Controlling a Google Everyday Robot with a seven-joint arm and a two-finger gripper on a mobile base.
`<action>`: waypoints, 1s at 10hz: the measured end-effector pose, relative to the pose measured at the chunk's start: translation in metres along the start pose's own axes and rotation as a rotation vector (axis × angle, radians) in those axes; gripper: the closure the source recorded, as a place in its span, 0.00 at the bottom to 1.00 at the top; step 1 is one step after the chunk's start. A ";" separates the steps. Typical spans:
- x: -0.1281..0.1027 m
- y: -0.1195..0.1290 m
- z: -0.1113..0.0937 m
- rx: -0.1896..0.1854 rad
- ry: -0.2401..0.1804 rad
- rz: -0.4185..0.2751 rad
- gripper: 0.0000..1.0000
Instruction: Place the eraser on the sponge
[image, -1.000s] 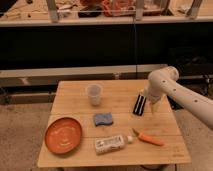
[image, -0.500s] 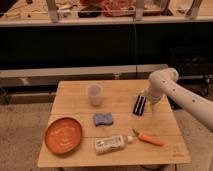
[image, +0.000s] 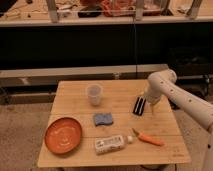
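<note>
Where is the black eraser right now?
The small black oblong eraser lies right of the flat blue-grey sponge on the wooden table, the gripper close on its right.

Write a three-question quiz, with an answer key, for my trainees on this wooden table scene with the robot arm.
1. True or false: the small black oblong eraser already lies on the flat blue-grey wavy-edged sponge.
2. Fill in: the gripper hangs close beside the ____.
3. Multiple choice: which is nearest the clear plastic cup? A the sponge; B the eraser; C the gripper.
Key: 1 false, as they lie apart on the table; 2 eraser; 3 A.
</note>
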 end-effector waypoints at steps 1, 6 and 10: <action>0.001 0.000 0.004 -0.006 -0.001 -0.012 0.20; 0.006 0.004 0.021 -0.029 0.001 -0.039 0.20; 0.010 0.007 0.034 -0.047 0.002 -0.056 0.20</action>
